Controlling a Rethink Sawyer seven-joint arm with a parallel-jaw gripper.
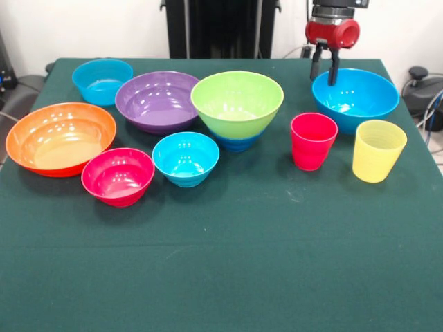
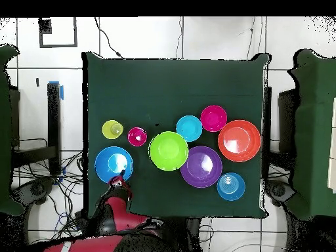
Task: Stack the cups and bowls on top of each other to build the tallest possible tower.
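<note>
My gripper (image 1: 324,71) (image 2: 121,180) hangs open and holds nothing, its fingertips just above the far rim of the big blue bowl (image 1: 355,98) (image 2: 113,164). In front of that bowl stand the red-pink cup (image 1: 313,140) (image 2: 137,136) and the yellow cup (image 1: 378,150) (image 2: 113,129), both upright. The lime green bowl (image 1: 237,101) (image 2: 168,150) sits on a small dark blue bowl (image 1: 236,143). Standing singly are the purple bowl (image 1: 158,101) (image 2: 201,166), orange bowl (image 1: 59,136) (image 2: 239,140), pink-red bowl (image 1: 118,176) (image 2: 213,118), small cyan bowl (image 1: 185,158) (image 2: 189,128) and far cyan bowl (image 1: 102,80) (image 2: 231,186).
Everything stands on the far half of the dark green table (image 1: 221,263) (image 2: 174,85). Black chairs (image 2: 308,131) flank the table's sides, and cables lie on the floor beside it.
</note>
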